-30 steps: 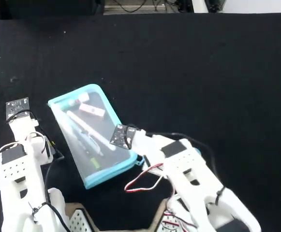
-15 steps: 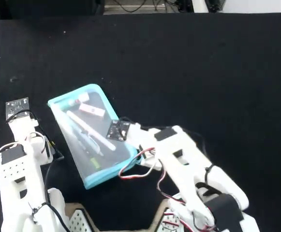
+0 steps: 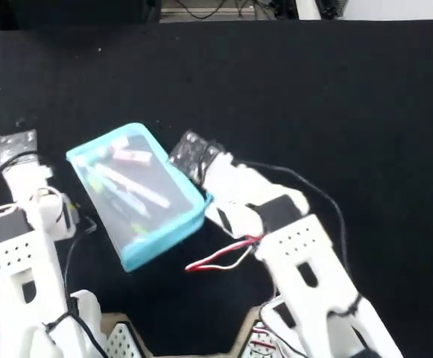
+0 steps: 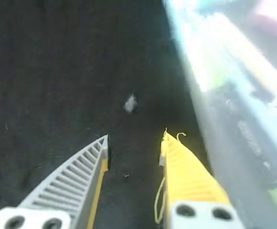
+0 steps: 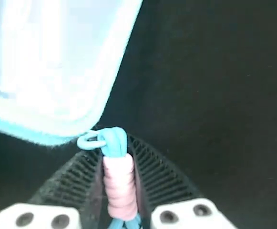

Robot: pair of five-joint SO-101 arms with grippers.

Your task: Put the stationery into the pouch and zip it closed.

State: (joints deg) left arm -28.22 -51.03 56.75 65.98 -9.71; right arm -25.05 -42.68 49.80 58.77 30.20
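right pincer: my right pincer (image 5: 113, 144) is clamped tight, both black ribbed fingers (image 5: 159, 179) pressed on the zipper pull (image 5: 117, 177).
zipper pull: pink wrapped cord with a blue end, a small blue ring poking out at my fingertips; the ring sits right at the pouch corner.
left pincer: my left pincer (image 4: 134, 143) is spread apart with a clear gap, nothing between the grey and yellow fingers (image 4: 190, 183), bare table under them.
left pincer place: just beside the long edge of the pouch, yellow finger nearest it; can't tell if it touches.
pouch: pouch (image 3: 136, 195) is see-through with a turquoise border and is being lifted by its zipper pull between my two arms, long axis slanted, far end rounded.
zipper: can't tell how far it is run along the edge.
stationery: stationery (image 3: 138, 188) is inside the pouch, seen through the clear face; a long white pen lies diagonally, a pink-and-white piece (image 3: 130, 156) is near the far end, green bits are near the near end.
table: black cloth table (image 3: 313, 97).
other: white lint speck (image 4: 130, 102) lies on the cloth ahead of my left fingers; red and white wires (image 3: 216, 261) hang under my right arm.
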